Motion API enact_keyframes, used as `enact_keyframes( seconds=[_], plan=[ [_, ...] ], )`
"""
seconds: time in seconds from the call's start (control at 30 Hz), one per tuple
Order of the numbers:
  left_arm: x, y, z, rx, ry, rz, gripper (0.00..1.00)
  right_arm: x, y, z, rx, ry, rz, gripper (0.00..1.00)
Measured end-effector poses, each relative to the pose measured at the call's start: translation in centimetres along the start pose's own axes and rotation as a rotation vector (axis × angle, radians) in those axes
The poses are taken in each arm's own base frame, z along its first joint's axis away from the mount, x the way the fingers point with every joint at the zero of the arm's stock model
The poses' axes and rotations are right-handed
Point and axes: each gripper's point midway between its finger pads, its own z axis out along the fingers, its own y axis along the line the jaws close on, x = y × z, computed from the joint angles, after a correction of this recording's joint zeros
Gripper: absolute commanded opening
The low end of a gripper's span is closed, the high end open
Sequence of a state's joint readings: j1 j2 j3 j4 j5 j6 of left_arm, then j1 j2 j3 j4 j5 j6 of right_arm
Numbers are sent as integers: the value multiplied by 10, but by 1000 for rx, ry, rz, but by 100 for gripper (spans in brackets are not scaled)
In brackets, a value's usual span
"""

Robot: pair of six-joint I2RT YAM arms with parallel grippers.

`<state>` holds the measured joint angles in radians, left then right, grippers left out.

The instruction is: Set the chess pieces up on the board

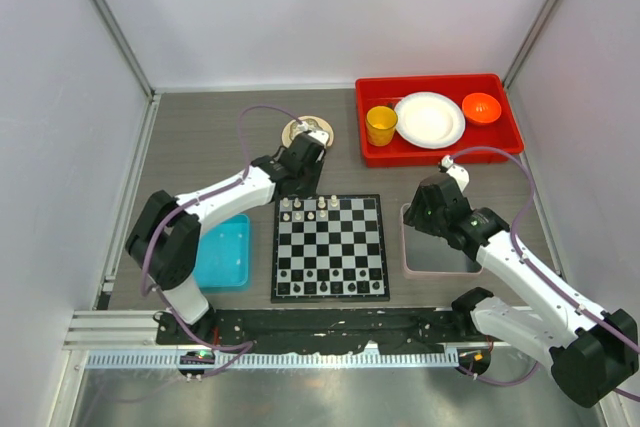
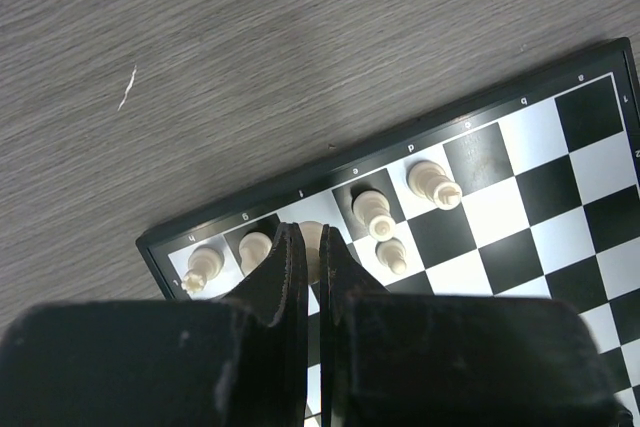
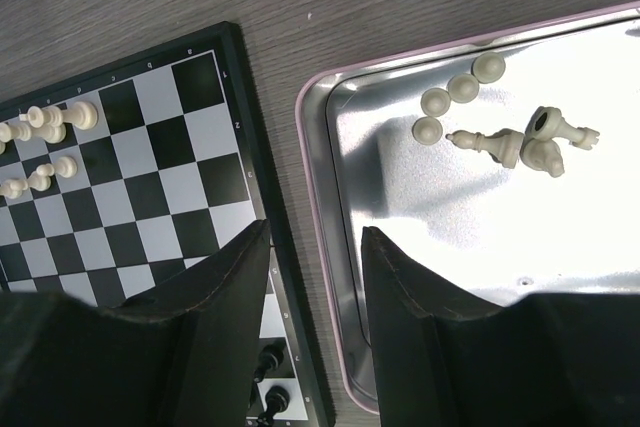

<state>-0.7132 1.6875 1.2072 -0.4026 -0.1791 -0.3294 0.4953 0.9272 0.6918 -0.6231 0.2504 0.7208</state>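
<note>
Closest to the arms, the board (image 1: 330, 265) lies flat in the middle of the bench (image 1: 200, 127). Many black pieces (image 1: 330, 288) stand on its two near rows.

Left of the board sits a blue bin (image 1: 224, 253). Right of the board, just beside it, sits a shiny grey tray (image 3: 325, 177) with a pink rim. Some cream chess pieces (image 3: 500, 139) lie in the tray, tipped over and bunched near its far side.

The right fingers (image 3: 248, 267) hang over the strip of bench between the board and the tray. They are partly apart and there is nothing between them.

Further away, more cream chess pieces stand on the two far rows of the board, on its left side. The left fingers (image 2: 288, 265) are down at the far left corner of the board. They are pressed almost together. One cream piece (image 2: 313, 234) peeks out right at their tips, but I cannot tell if it is pinched. Other cream pieces stand close on both sides of them.

Past the board, a round tan disc (image 1: 308, 131) lies on the bench. At the far right is a red tray (image 1: 500, 137) with a yellow cup (image 1: 381, 125), a white plate (image 1: 429, 119) and an orange bowl (image 1: 481, 107) in it.
</note>
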Motion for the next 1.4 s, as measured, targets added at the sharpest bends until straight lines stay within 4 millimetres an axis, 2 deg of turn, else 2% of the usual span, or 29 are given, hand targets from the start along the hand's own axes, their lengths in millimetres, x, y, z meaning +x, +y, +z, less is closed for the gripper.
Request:
enact_keyframes(
  seconds=[0.6,1.2,1.3,1.4],
  plan=[
    [23,-1,20,-10,69,8,0,-1,-2,0,6,-7,-10,48],
    [32,-3,25,-5,93,13,0,2,-4,1,11,-2,-13,48],
    [32,-3,26,-5,94,14,2,3,-5,1,15,1,-14,48],
    [34,-3,28,-7,101,14,11,4,-6,2,18,5,-15,48]
  ],
)
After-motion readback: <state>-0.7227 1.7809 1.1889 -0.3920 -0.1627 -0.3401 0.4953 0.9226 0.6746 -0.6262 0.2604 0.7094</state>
